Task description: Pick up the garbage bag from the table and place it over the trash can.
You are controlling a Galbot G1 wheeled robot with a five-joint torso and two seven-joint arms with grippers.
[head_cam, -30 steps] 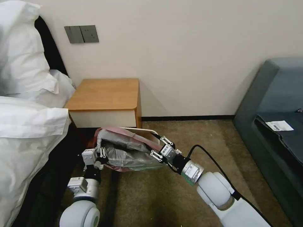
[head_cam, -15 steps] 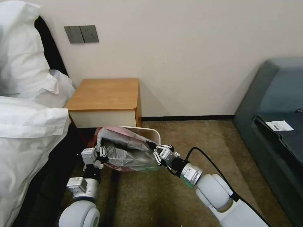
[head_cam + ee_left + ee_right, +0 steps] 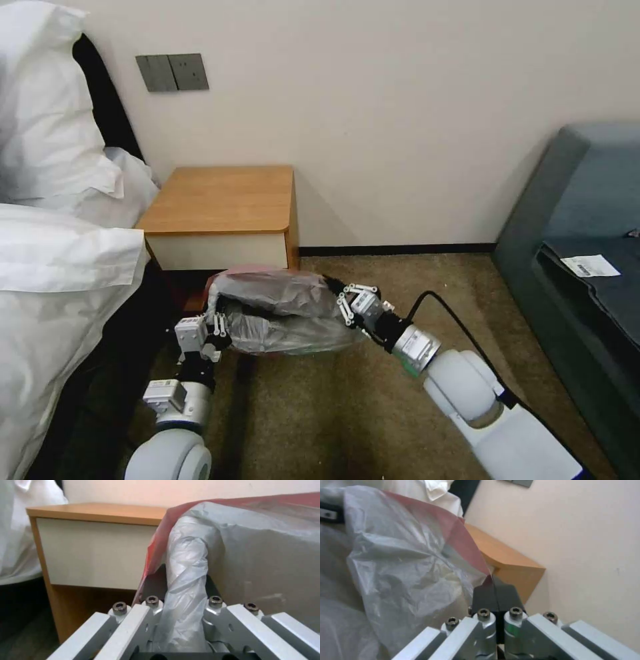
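Grey garbage bag (image 3: 280,313) stretched between clenched left gripper (image 3: 215,328) and right gripper (image 3: 340,303), both gripping it

Soft, even indoor light; no harsh glare.
Head view is sharp: wall (image 3: 413,100) bright, pillows (image 3: 47,133) near blown-out, deep shadow on the floor beside the bed and under the tabletop (image 3: 223,199). Bag (image 3: 280,310) shows a mild sheen. Both wrist views are softer, a little hazy, with the near tool (image 3: 181,630) links blurred at the frame edge.
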